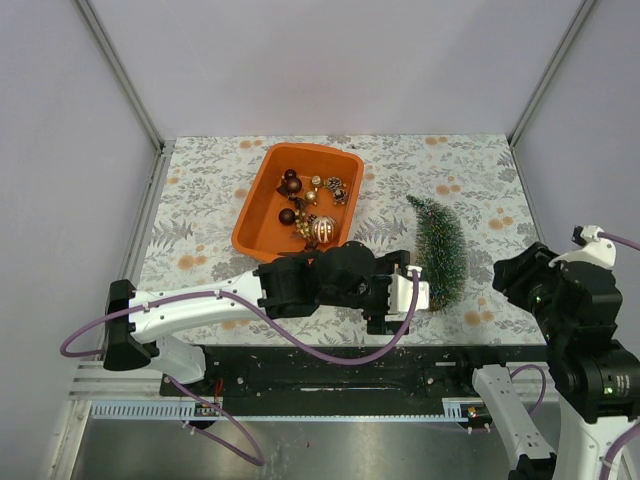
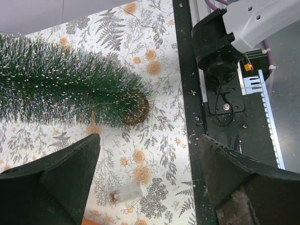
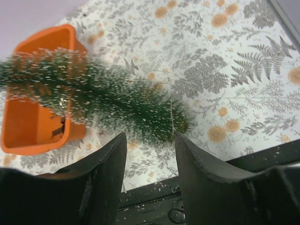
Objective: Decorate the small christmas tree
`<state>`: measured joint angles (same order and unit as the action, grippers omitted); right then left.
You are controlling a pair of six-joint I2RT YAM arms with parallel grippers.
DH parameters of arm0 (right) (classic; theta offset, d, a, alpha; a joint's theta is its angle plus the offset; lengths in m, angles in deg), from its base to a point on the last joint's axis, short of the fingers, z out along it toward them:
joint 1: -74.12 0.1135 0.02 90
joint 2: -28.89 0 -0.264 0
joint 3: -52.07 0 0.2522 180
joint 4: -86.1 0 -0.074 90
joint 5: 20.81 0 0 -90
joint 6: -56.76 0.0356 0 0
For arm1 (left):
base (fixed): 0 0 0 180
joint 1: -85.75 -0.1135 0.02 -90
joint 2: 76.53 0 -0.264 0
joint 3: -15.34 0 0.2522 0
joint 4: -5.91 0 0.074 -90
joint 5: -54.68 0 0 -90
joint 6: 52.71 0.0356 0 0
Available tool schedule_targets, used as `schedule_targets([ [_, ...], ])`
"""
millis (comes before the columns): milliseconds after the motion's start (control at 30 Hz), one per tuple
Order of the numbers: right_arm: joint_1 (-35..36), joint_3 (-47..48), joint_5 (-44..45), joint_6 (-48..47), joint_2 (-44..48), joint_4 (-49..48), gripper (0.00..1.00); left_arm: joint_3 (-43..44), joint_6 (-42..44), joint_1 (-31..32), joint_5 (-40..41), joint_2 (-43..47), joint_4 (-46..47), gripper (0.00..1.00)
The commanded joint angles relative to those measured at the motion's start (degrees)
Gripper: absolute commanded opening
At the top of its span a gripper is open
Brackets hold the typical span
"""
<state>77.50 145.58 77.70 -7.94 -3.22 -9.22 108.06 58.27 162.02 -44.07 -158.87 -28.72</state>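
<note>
Green small christmas tree [image 1: 440, 250], just one

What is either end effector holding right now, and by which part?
Nothing. The left end effector and the right end effector are both open and empty; the small christmas tree lies on its side, ungripped.

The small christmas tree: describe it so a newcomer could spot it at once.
On the floral-patterned table, look right of the orange tub. The small christmas tree lies on its side there, base toward the arms. Unlike the tub's round baubles, it is a dark green, frosted bristly cone.
</note>
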Motion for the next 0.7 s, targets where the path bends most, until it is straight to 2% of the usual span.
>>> schedule_targets([
  [0, 0.1, -3.4, 2.6, -0.9, -0.8, -0.9, 0.54, 0.8, 0.4, 0.4, 1.9, 1.2, 3.1, 0.89],
  [167, 0.1, -5.9, 2.5, -0.6, -1.2, -2.2, 0.54, -0.2, 1.0, 0.5, 2.4, 2.4, 3.1, 0.89],
  [267, 0.1, -7.4, 2.9, -0.2, -1.0, -3.2, 0.47, -0.8, 1.4, 0.5, 2.7, 3.0, 3.1, 0.89],
  [367, 0.1, -8.6, 2.9, 0.7, -0.7, -4.4, 0.33, -1.1, 1.5, 0.5, 3.3, 3.5, 3.1, 0.89],
  [500, 0.1, -10.4, 1.2, 3.1, 0.2, -5.9, 0.07, -1.3, 0.5, 0.5, 3.6, 3.5, 3.5, 0.89],
  [567, 0.0, -11.3, -1.3, 5.4, 0.9, -6.8, 0.00, -1.3, -0.8, 0.5, 3.5, 3.4, 4.0, 0.89],
  [667, 0.1, -13.3, -7.3, 9.2, 1.5, -8.3, 0.00, -1.8, -2.8, 0.9, 3.1, 2.8, 4.8, 0.89],
])
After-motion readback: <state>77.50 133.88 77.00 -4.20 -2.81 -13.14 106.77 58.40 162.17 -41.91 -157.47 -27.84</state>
